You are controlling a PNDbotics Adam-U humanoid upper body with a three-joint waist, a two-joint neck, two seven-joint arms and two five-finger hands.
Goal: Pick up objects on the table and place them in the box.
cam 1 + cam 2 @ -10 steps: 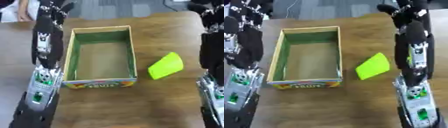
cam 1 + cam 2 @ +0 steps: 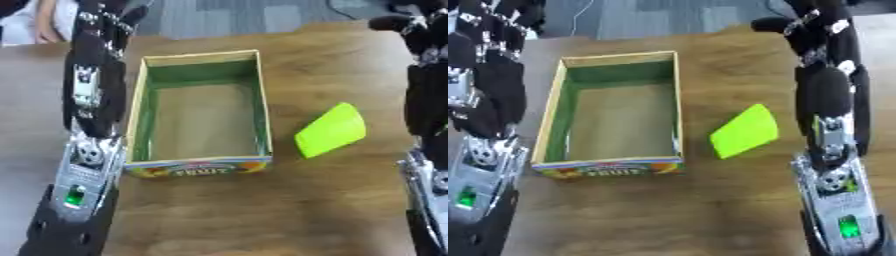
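We see both arms reaching far from the near edge, one on each side of the view. The left arm [image 2: 87, 125] runs up the left side, its silver wrist section near us with a small green light, its black hand beyond that. The left hand [image 2: 105, 20] sits at the far left, and its fingers are too blurred to read. The right arm [image 2: 833, 150] runs up the right side in the same way, silver section near, black hand farther. The right hand [image 2: 815, 25] is at the far right, a finger sticking out to the left; the other fingers are unclear.
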